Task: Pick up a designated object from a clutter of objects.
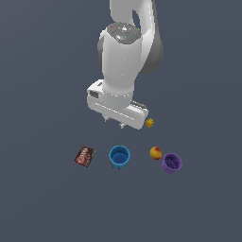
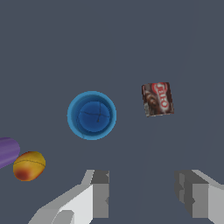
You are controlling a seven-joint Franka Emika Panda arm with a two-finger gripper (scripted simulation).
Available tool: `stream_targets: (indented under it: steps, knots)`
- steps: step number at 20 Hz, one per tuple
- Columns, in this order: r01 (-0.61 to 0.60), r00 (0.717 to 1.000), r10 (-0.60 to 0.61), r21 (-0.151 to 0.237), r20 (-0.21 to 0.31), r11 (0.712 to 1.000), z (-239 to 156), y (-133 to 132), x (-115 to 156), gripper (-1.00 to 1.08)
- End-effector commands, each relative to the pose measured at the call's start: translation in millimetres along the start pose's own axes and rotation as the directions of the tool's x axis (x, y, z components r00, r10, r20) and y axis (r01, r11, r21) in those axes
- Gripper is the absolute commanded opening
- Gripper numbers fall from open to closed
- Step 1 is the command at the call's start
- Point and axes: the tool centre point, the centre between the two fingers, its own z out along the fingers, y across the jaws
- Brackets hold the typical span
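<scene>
Exterior view: white Panda arm (image 1: 124, 61) hanging above a flat grey-blue surface (image 1: 42, 203). Wrist block angled, two short finger tips (image 1: 122, 125) poking out beneath; gripper (image 1: 115, 122) up off the surface, nothing between its parts.

Blue cup (image 1: 119, 156) near centre, below the gripper in the picture and apart from it. Bright blue, round, upright, mouth open upward. Rim a lighter blue ring, hollow inside darker, walls narrowing slightly toward the base. Stands alone, touching no neighbour.

Brown-red packet (image 1: 84, 156) flat toward the exterior view's left of the cup, near but separate. Orange-red ball (image 1: 156, 152) toward the exterior view's right; purple cup (image 1: 171, 163) just beside the ball, tipped slightly, contact not clear. Small yellow lump (image 1: 150, 123) farther back, close by the edge of the wrist block.

Wrist view: looking almost straight down into the blue cup (image 2: 91, 115). Pale blue rim circle, deeper blue floor with faint crossing lines. Packet (image 2: 157, 99) off to one side, red and white lettering on a brown face, slightly rotated. Ball (image 2: 29, 165) mostly yellow with a red-orange patch, purple cup (image 2: 6, 151) cut by the frame edge next to it. Two grey-white fingers (image 2: 99, 192) in the foreground; jaws spread wide, bare surface (image 2: 144, 52) showing in the gap, gripper (image 2: 142, 192) holding nothing. Cup lies outside that gap, ahead of the finger tips.
</scene>
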Motion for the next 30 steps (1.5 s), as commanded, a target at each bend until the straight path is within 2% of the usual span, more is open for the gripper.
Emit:
stream_targets:
  steps: [1, 7, 14, 30]
  knots:
    - [-0.049, 0.999, 0.049, -0.009, -0.012, 0.999, 8, -1, 2, 0.28]
    - [-0.16, 0.986, 0.159, -0.024, -0.044, 0.987, 27, -5, 6, 0.28]
    - [-0.284, 0.956, 0.28, -0.028, -0.082, 0.959, 50, -10, 10, 0.28]
    - [-0.518, 0.844, 0.513, 0.006, -0.156, 0.855, 98, -24, 11, 0.28]
